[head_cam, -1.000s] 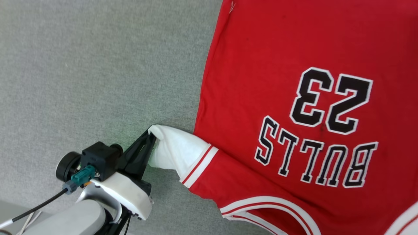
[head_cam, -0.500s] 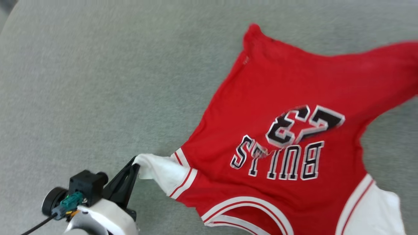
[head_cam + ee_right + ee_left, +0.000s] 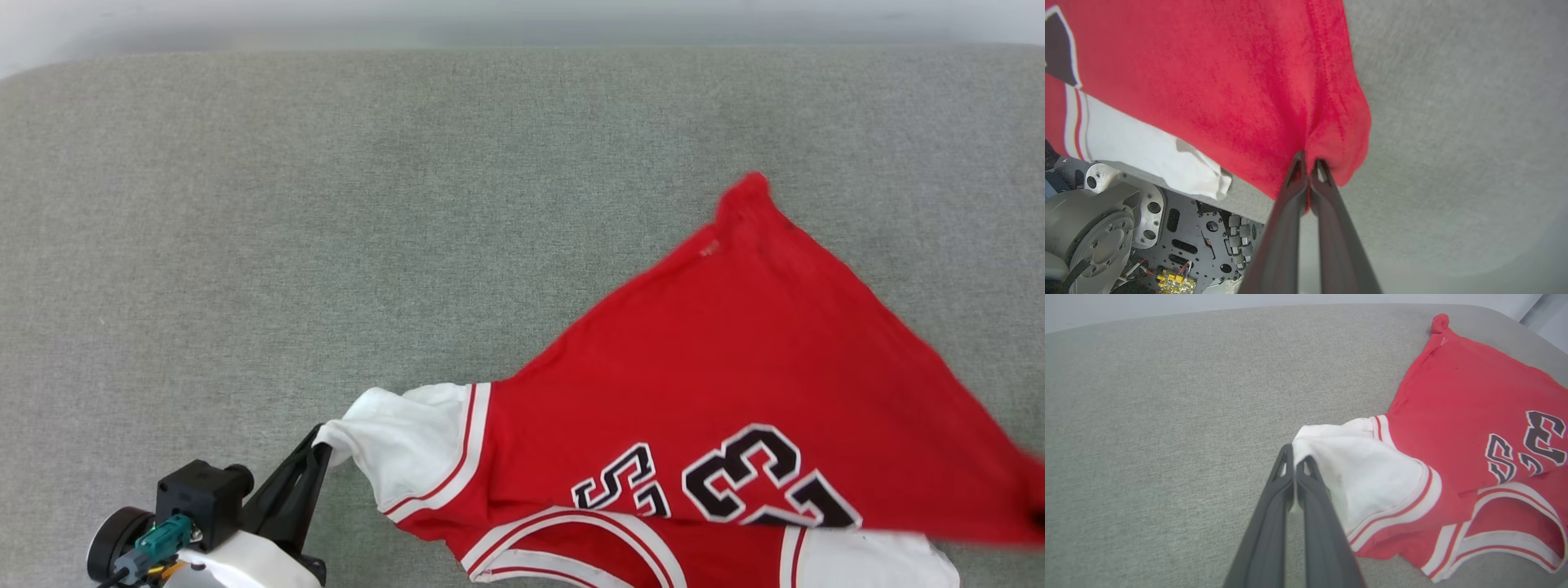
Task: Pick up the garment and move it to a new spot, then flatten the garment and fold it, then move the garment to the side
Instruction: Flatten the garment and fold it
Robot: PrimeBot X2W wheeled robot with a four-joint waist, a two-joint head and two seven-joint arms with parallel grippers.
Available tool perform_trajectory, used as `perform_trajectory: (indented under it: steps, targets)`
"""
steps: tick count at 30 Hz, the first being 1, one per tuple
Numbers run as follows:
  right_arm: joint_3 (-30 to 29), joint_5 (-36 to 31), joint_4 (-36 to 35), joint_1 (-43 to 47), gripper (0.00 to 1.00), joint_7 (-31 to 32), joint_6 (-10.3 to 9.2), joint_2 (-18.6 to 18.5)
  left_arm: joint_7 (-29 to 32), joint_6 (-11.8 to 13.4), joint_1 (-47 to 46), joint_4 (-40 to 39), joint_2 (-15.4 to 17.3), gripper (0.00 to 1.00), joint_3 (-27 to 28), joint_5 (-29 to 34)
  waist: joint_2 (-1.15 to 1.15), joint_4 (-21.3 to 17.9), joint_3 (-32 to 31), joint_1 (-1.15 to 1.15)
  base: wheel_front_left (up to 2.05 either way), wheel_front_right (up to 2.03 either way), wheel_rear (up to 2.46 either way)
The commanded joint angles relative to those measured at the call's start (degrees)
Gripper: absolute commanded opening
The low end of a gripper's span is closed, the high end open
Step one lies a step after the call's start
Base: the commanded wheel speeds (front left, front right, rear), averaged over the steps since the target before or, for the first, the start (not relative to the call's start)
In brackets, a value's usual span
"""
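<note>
Grey fabric surface (image 3: 326,204) spans the head view. Garment (image 3: 735,367) sits toward 4 o'clock, its right side raised and the number partly showing. Left gripper (image 3: 320,441) at 7 o'clock, jaws clamped on the white sleeve (image 3: 408,441) tip. Right gripper (image 3: 1309,161), jaws pinched on bunched red cloth. Probably a two-point hold, to fold the garment.

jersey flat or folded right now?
Partly folded: the jersey doubles over at a crease cutting through its lettering; the right gripper pinches one red corner.
</note>
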Motion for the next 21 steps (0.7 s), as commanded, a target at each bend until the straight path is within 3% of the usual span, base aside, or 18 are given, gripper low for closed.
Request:
perform_trajectory:
  steps: [1,7,11,12,13,14,21]
  targets:
    - [-0.55,-0.09,0.17,2.81,0.0,-0.84,-0.04,1.17,-0.13,-0.16,0.8,-0.08,0.15,0.0,0.24,0.34,0.0,-0.13,-0.06,0.01,0.0,0.0,0.0]
    - [-2.84,-2.37,0.99,14.08,0.0,-3.6,-0.04,6.35,-0.01,-0.44,0.88,0.25,0.48,0.0,-0.07,0.79,0.0,-0.03,-0.08,0.01,0.0,0.0,0.0]
    - [-4.07,-3.47,0.24,17.06,0.0,-3.1,-0.05,8.71,0.1,-0.58,0.64,0.32,0.25,0.0,-0.2,0.9,0.0,0.1,-0.1,0.01,0.0,0.0,0.0]
    - [-5.08,-3.86,0.2,16.94,0.07,-3.39,-0.05,8.98,0.13,-0.55,0.63,0.4,0.16,0.0,-0.25,0.88,0.0,0.08,-0.19,0.01,0.0,0.0,0.0]
    - [-6.05,-4.4,0.21,16.55,0.75,-3.6,-0.05,9.29,0.13,-0.53,0.68,0.49,0.08,0.0,-0.28,0.81,0.0,0.04,-0.34,0.01,0.0,0.0,0.0]
    - [-6.76,-5.05,-0.28,16.08,1.0,-3.53,-0.04,9.25,0.15,-0.56,0.77,0.55,-0.03,0.0,-0.32,0.72,0.0,0.02,-0.55,0.01,0.0,0.0,0.0]
    - [-15.35,-6.52,-7.13,9.21,1.0,-2.1,-0.04,5.85,0.31,-0.67,0.66,0.69,-0.45,0.0,-0.62,0.88,0.0,0.59,-1.25,0.01,0.0,0.0,0.0]
